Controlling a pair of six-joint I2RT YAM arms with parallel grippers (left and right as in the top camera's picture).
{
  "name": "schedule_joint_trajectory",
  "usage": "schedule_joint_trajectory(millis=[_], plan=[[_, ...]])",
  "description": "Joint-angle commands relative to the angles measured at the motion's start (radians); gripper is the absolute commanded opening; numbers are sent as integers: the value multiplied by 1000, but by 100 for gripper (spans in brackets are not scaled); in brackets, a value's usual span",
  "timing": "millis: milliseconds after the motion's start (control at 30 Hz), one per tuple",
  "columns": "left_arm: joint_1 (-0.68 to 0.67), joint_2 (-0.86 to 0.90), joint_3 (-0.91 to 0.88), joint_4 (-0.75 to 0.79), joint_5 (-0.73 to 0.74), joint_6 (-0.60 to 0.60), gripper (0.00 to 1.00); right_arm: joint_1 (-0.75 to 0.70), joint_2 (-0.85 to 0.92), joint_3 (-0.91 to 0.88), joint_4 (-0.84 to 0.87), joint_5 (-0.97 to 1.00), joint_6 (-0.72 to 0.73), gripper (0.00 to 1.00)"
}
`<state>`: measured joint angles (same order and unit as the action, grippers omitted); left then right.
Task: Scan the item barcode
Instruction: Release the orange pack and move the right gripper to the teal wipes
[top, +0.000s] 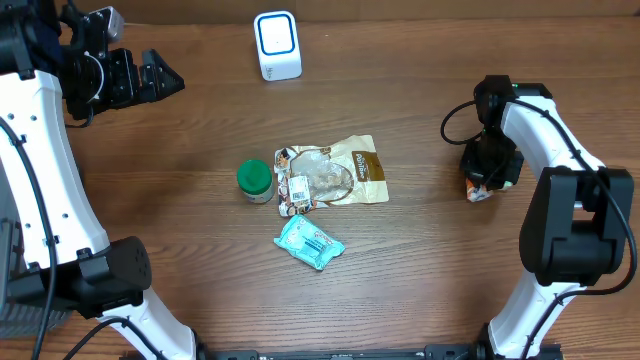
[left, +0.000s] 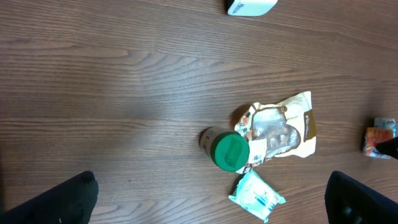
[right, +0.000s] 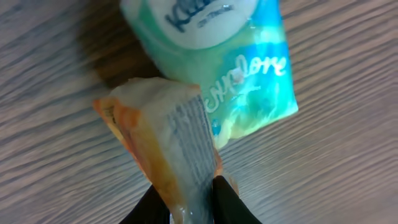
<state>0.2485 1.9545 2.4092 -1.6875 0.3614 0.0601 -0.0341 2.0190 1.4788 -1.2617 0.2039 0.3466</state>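
Closest in, on the right wrist view, the orange packet (right: 146, 146) is being released at its lower end by the right hand (right: 189, 208). A dark finger (right: 235, 200) is at each side, and that hand is opening to let go of the packet. A barcode (right: 189, 140) is printed on the packet's pale face, which is turned up toward the wrist camera, though the bars are a bit blurry. Just beyond the packet, a teal Kleenex pack (right: 214, 56) is seen lying flat on the wood-grain counter (right: 348, 155), with one corner covered by the packet's top edge.

From overhead, the orange packet is found at the right side of the counter, right beside the teal Kleenex pack. Nearest the front edge, around the middle, another teal tissue pack (top: 309, 243) is laid at a slant. Just behind it a snack pouch (top: 335, 172) with a clear window is spread flat, and a green-lidded jar (top: 255, 181) is set right against the pouch's left edge.

Further back, on the left, the left hand (top: 165, 78) is held above the counter, spread all the way open, with nothing gripped. At the far edge a white scanner (top: 277, 45) is stood upright, well apart from the packet and from both hands.
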Motion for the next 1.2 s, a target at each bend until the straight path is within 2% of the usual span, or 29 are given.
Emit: schedule_joint_trajectory(millis=[0,67,167,200,367,567,667,733,867,1167], plan=[[-8,-9,10,-2,-6,19,100,-13,-6,-3,1,46,25,24],[-8,-9,10,-2,-6,19,100,-12,-6,-3,0,46,25,31],[-7,-9,10,-2,-6,19,100,-13,-6,-1,-15,46,25,50],[-7,-9,10,-2,-6,19,100,-13,-6,3,-23,44,26,52],[-7,-9,10,-2,-6,19,100,-13,-6,84,-79,42,47,53],[-8,-9,10,-2,-6,19,100,-11,-8,268,-207,32,47,54],[-7,-9,10,-2,-6,19,99,-3,-8,360,-257,-61,22,54],[-7,-9,10,-2,-6,19,99,8,-8,398,-257,-221,-57,54],[-7,-9,10,-2,-6,19,99,43,-8,382,-186,-460,-120,54],[-8,-9,10,-2,-6,19,100,232,-8,188,3,-627,-119,54]])
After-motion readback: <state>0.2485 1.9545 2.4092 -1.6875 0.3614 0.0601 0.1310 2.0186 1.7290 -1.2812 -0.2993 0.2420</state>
